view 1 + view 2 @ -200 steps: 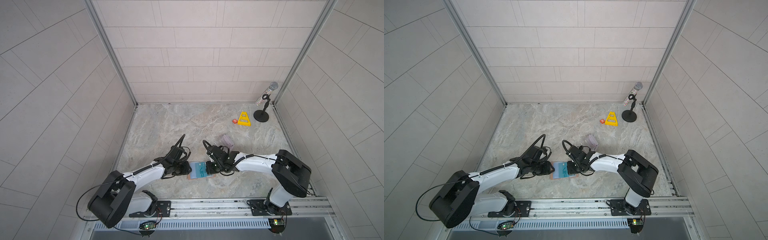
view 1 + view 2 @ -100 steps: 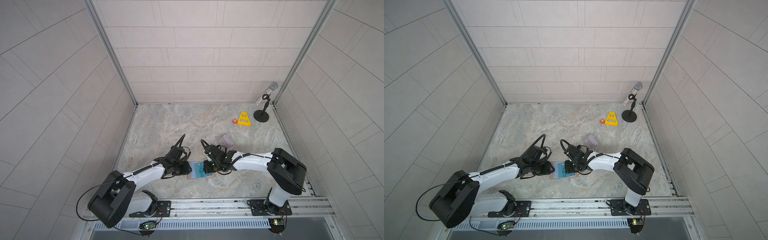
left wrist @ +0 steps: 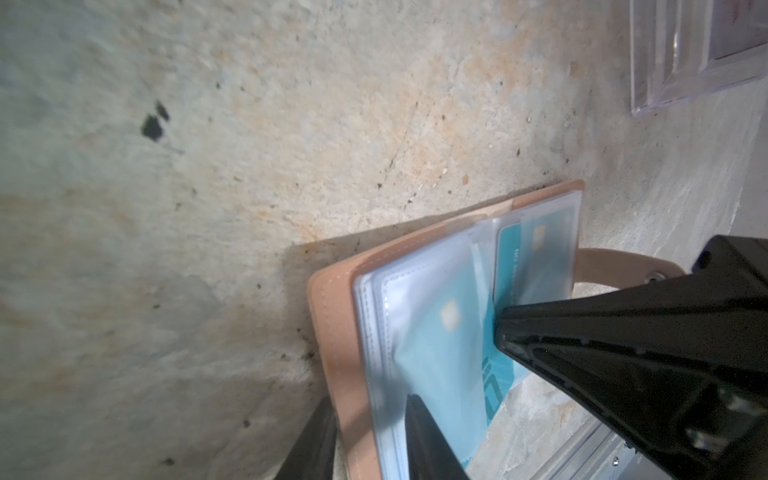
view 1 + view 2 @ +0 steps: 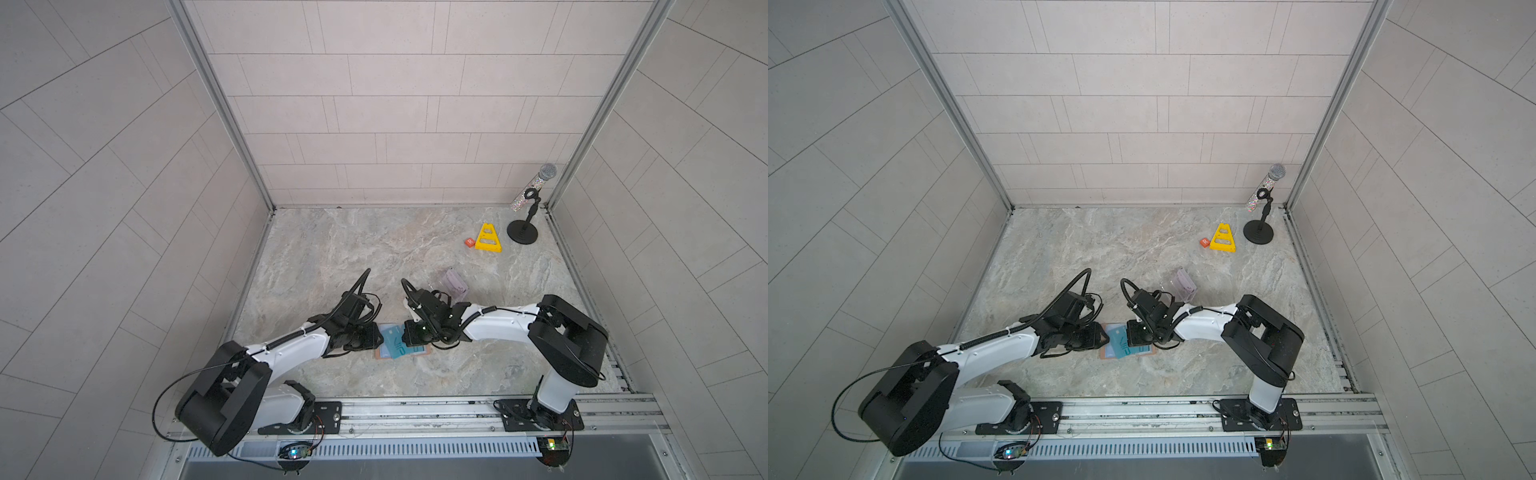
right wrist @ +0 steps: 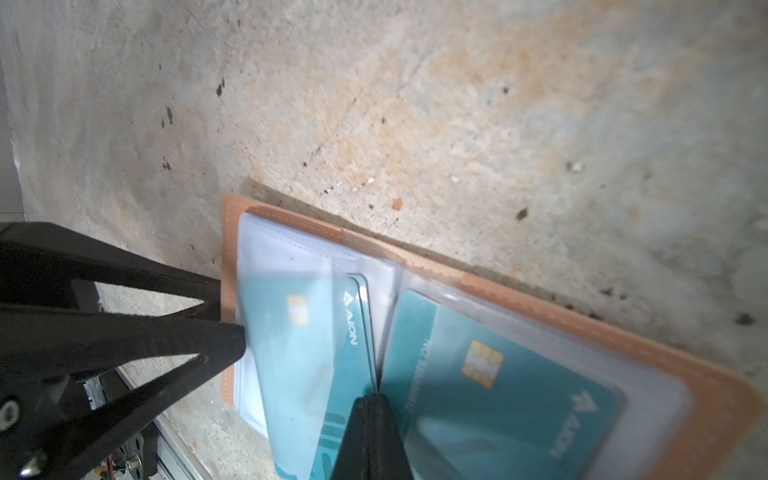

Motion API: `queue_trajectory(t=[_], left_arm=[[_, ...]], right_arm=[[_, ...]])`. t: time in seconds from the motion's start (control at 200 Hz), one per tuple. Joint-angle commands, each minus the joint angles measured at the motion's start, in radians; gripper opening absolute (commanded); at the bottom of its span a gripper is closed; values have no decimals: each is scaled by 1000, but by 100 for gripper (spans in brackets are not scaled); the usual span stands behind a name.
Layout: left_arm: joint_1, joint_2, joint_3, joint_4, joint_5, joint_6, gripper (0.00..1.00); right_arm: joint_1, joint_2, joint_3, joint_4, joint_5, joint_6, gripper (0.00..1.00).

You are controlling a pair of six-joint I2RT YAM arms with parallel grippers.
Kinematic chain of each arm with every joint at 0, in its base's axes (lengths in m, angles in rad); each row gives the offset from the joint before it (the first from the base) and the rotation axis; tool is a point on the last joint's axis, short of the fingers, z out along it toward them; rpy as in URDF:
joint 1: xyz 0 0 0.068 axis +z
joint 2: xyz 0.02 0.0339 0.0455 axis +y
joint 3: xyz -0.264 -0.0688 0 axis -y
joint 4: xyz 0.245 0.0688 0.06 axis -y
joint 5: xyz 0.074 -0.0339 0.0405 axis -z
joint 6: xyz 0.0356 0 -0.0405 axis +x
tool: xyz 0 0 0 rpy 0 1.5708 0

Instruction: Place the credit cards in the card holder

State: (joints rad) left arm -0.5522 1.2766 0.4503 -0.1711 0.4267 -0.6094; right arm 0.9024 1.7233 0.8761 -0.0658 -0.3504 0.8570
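While the counter [image 4: 374, 249] carries the card holder [image 5: 540, 307], lying open near its front edge, we see the left claw [image 3: 370, 415] part-open, clamped over the holder's edge. The right claw [image 5: 370, 401], fully closed, pinches the teal card [image 5: 349, 357], partly inside a sleeve [image 5: 282, 257]. Pushed askew, we judge, the card could jam, buckle the sleeve, or drag the holder free.

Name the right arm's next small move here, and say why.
Probably push the teal card a little deeper into the clear sleeve. The right gripper has its fingers shut on it, part of the card juts past the edge of the card holder, and the left gripper grips the holder's cover, steadying it.
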Motion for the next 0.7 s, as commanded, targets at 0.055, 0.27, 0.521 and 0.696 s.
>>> queue_trajectory(t=[0.055,0.27,0.521,0.696], left_arm=[[-9,34,-41,-131,-29,10,35],[-8,34,-39,-131,-29,10,35],[-8,32,-39,-128,-22,8,35],[-9,36,-38,-123,-20,9,35]], right_arm=[[9,-42,-23,-76,64,3,0],[9,-125,-27,-153,123,-28,1],[27,-149,-23,-175,45,-78,13],[76,-130,8,-232,1,-145,18]])
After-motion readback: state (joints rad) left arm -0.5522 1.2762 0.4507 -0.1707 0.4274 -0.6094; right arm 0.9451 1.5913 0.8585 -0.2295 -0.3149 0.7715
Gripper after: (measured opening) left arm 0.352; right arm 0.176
